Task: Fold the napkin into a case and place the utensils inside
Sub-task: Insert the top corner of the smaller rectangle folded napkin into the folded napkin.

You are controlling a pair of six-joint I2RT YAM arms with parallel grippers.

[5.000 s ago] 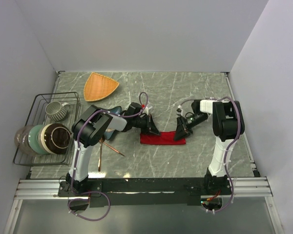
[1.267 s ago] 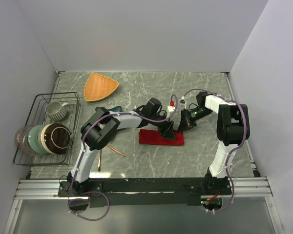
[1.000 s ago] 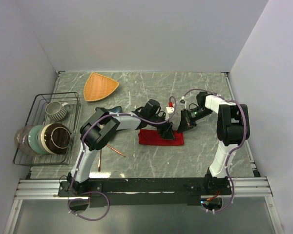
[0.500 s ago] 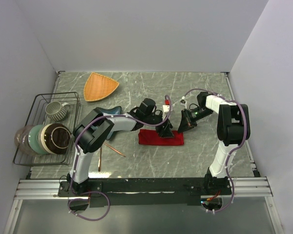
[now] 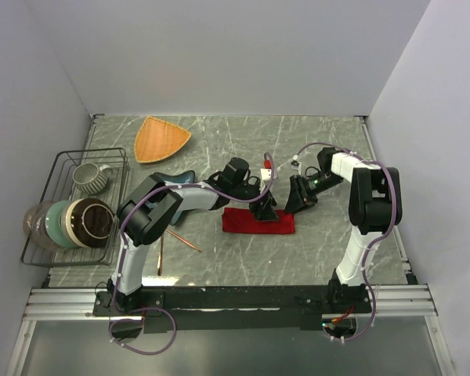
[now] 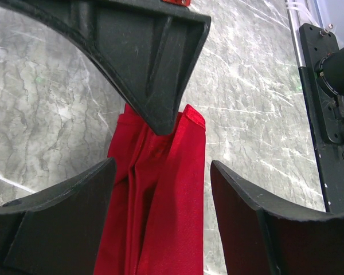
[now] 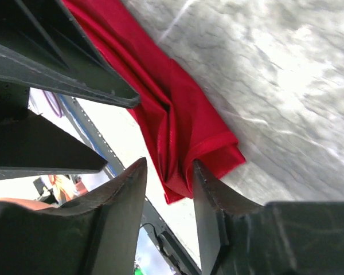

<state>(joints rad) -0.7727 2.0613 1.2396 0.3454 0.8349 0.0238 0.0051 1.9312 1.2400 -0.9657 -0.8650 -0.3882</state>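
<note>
From my station the marbled grey table [image 5: 321, 141] fills most of the overhead view, and both arms reach in over its middle. My left arm [image 5: 153, 211] stretches rightward and my right arm [image 5: 370, 205] bends back to the left, so the two wrists sit close together. At the far left stands a wire rack [image 5: 95, 150] holding stacked bowls [image 5: 78, 222] and a mug [image 5: 90, 176]. The orange triangular plate [image 5: 160, 139] lies toward the back, well apart from the work.

The napkin [image 5: 247, 222] lies flat at the centre of the table, folded into a narrow, long red strip running left to right. In the wrist views I can see its layers and a crease along its length. A sliver of the blue dish [image 5: 185, 174] shows behind my left arm.

The left end effector [image 6: 162, 172] hovers over the right part of the strip with its fingers spread wide, the cloth showing between them and nothing gripped. The right end effector [image 7: 169, 166] sits just at the napkin's right end, its fingers parted only a little, the folded corner lying below the gap rather than pinched.

The copper utensils [image 5: 184, 242] lie on the table near my left arm's base, to the left of the napkin and outside it
</note>
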